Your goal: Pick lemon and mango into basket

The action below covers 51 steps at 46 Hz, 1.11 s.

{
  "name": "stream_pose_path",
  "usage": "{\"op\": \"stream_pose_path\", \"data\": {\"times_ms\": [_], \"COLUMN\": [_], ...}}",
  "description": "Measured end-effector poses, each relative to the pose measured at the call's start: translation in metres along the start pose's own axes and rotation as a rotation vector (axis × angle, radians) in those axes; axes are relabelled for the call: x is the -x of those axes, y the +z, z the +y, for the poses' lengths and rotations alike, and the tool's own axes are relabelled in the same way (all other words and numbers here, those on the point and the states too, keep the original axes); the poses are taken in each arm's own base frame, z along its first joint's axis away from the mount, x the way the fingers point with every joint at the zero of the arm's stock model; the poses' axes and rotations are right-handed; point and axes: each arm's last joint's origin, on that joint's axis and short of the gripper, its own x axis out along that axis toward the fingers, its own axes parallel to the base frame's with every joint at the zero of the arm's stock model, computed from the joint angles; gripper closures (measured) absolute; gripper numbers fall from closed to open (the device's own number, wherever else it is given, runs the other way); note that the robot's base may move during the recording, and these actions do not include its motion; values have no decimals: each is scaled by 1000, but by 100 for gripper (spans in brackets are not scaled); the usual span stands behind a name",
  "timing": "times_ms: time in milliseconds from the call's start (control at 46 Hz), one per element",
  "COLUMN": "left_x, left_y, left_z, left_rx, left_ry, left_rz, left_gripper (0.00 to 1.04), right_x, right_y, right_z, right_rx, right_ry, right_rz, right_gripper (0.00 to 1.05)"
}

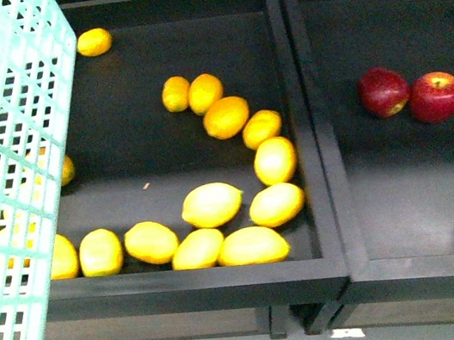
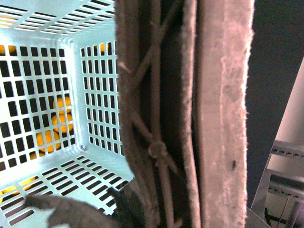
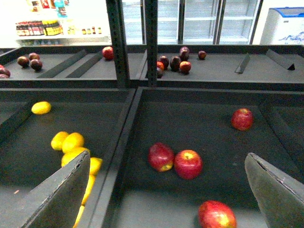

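The basket [image 1: 9, 171] fills the 9 o'clock side of the front view. It is raised and tilted, and its slotted wall overlaps the edge of a black bin [image 1: 117, 136]. The left wrist view looks down into the basket past a brown handle [image 2: 152, 118] pressed close to the lens. Yellow fruit shows through the slots from outside, and no fruit lies on the visible part of the floor. The left end effector's fingers cannot be made out there, so I cannot tell whether it grips.

A lemon [image 1: 212, 204], bright yellow with tapered ends, lies in the black bin toward 6 o'clock. It is touching others in a curved row along the front wall. Toward 12 o'clock of that row sits a cluster of deeper orange-yellow fruits [image 1: 226, 117]. Whether one of them is the mango I cannot tell. A lone yellow fruit [image 1: 94, 42] rests near the far wall at 11 o'clock.

At 3 o'clock a second bin [image 1: 385, 178] holds red apples [image 1: 435, 96], two of them touching.

The right end effector [image 3: 167, 156] hangs above the bins with its fingers [image 3: 61, 190] spread wide and nothing between them.
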Motion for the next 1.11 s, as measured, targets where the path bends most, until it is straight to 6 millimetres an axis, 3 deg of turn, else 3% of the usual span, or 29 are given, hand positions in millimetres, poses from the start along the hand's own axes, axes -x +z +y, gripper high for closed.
{"op": "stream_pose_path", "data": {"times_ms": [500,587,674,783,913,1109], "left_x": [0,-4,-11,-30,-66,-110], "left_y": [0,2,1,-6,-22,-86], "left_z": [0,0,-7,-7,-12,-25], "left_rx": [-3,-91,-335,-579,-673,-626], "left_ry": [0,144,262,284,258,169], "left_rz": [-2,49,132,227,306,542], "left_gripper": [91,91,91,91,91,91], "right_x": [0,0,0,0,0,0], "right_y": [0,0,0,0,0,0], "right_z": [0,0,0,0,0,0], "right_rx": [0,0,0,0,0,0], "right_ry": [7,11,9,5,5,5], "right_rz": [0,0,1,0,1,1], "right_gripper": [9,9,9,9,9,9]}}
